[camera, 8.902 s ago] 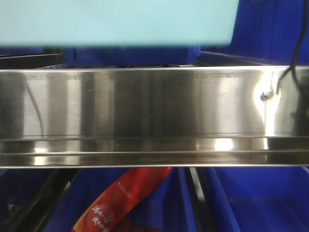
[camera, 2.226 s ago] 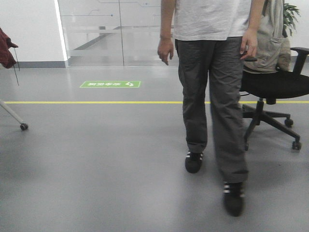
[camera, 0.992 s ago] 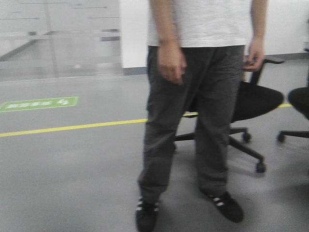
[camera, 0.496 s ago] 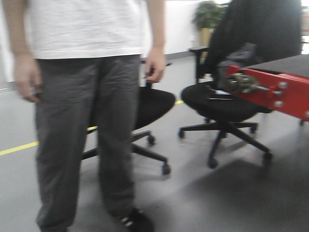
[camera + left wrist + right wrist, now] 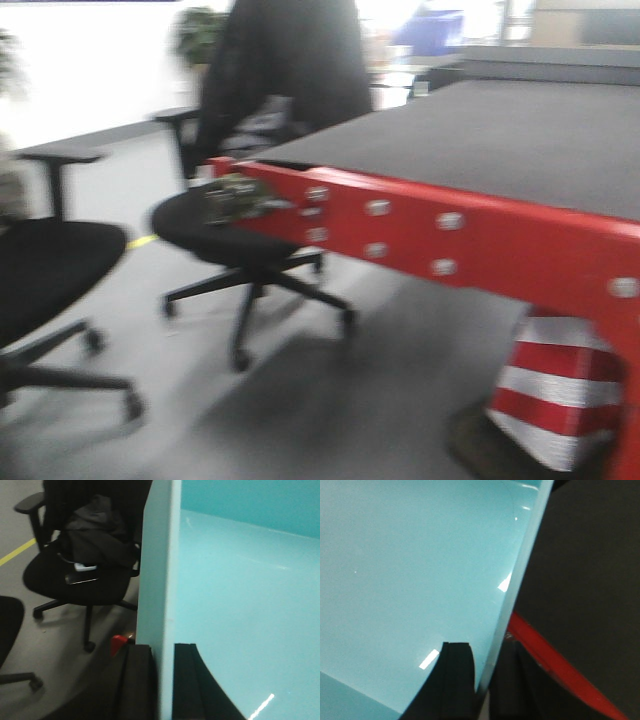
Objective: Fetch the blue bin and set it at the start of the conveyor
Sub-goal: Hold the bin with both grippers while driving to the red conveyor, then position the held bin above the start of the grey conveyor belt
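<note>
The light cyan blue bin (image 5: 240,605) fills both wrist views and is out of the front view. My left gripper (image 5: 164,680) is shut on its left wall, one black finger (image 5: 137,685) outside and one inside. My right gripper (image 5: 487,680) is shut on its right wall (image 5: 520,580) the same way, over the bin's floor (image 5: 410,565). The conveyor start shows ahead in the front view: a dark grey belt (image 5: 500,140) edged by a red frame (image 5: 420,235) with silver bolts. The frame (image 5: 555,665) and belt (image 5: 590,580) also show just below the bin's right side.
Black office chairs stand on the grey floor: one (image 5: 250,130) beside the conveyor's corner, also in the left wrist view (image 5: 85,545), and another (image 5: 50,270) at the left. A red-and-white striped block (image 5: 560,400) sits under the frame. A yellow floor line (image 5: 17,552) runs at left.
The front view has swung right: the standing person has left the view and the red-framed conveyor has moved from the right edge to fill the right half, much closer.
</note>
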`<action>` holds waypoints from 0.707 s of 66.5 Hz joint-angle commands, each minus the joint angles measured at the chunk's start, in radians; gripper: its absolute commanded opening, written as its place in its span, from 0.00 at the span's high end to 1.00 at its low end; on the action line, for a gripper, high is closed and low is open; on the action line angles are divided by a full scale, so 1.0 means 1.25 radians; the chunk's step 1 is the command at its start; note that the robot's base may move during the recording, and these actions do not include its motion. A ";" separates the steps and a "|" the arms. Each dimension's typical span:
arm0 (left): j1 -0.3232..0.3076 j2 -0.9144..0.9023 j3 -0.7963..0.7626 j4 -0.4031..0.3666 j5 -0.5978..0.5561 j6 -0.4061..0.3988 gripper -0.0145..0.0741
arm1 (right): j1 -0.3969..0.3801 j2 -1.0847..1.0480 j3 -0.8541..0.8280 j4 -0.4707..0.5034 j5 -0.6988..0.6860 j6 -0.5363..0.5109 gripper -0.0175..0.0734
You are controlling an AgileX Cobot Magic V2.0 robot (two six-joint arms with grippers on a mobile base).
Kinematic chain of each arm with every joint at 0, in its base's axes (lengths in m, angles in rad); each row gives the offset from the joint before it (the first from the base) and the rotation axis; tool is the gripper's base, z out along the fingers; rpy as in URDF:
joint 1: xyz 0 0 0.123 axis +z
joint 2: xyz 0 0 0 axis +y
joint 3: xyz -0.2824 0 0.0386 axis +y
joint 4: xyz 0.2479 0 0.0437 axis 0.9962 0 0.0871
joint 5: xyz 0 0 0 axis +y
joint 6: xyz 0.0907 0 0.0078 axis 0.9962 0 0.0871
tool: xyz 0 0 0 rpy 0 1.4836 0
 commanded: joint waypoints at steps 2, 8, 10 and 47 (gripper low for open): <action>0.004 -0.015 -0.008 0.006 -0.054 -0.005 0.96 | -0.010 -0.013 -0.008 -0.053 -0.007 -0.023 0.97; 0.004 -0.015 -0.008 0.006 -0.054 -0.005 0.96 | -0.010 -0.013 -0.008 -0.053 -0.007 -0.023 0.97; 0.004 -0.015 -0.008 0.006 -0.054 -0.005 0.96 | -0.010 -0.013 -0.008 -0.053 -0.007 -0.023 0.97; 0.004 -0.015 -0.008 0.006 -0.054 -0.005 0.96 | -0.010 -0.013 -0.008 -0.053 -0.007 -0.023 0.97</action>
